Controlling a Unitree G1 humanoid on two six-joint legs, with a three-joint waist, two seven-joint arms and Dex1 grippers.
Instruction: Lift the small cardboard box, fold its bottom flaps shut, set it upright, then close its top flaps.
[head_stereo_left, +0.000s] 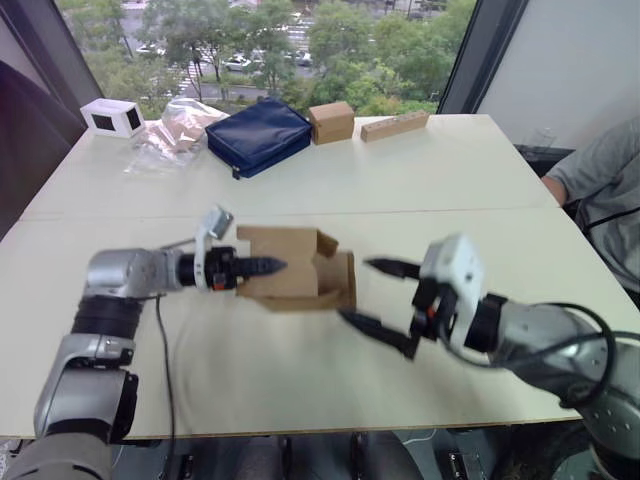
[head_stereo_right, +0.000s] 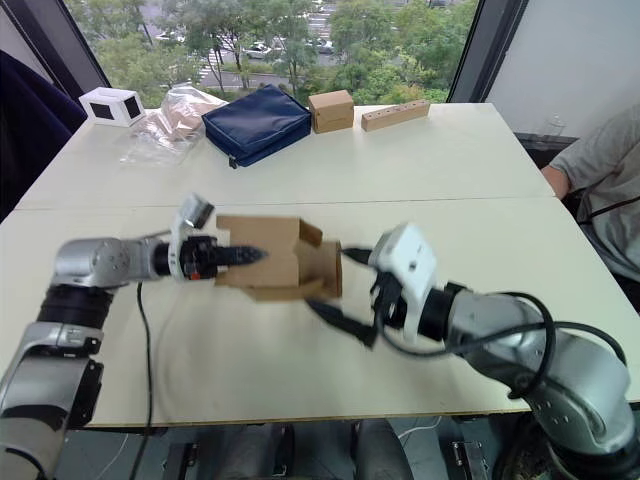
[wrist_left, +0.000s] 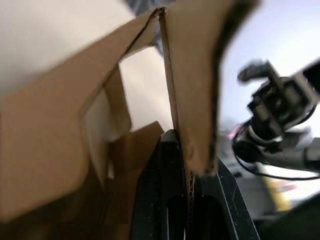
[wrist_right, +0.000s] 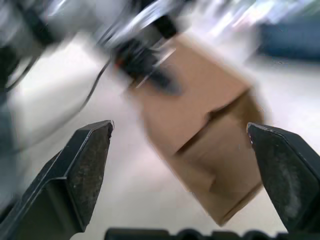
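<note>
Left gripper (head_stereo_left: 262, 267) clamped on a wall of the small cardboard box (head_stereo_left: 296, 268), holding it on its side, probably just above the table (head_stereo_left: 400, 180); right gripper (head_stereo_left: 378, 297) spread wide just beside the box's open flap end, not touching

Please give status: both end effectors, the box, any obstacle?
Left end effector shut on small cardboard box wall. Right end effector open, beside box, not touching. Box flaps open toward it. No obstacle between.
</note>
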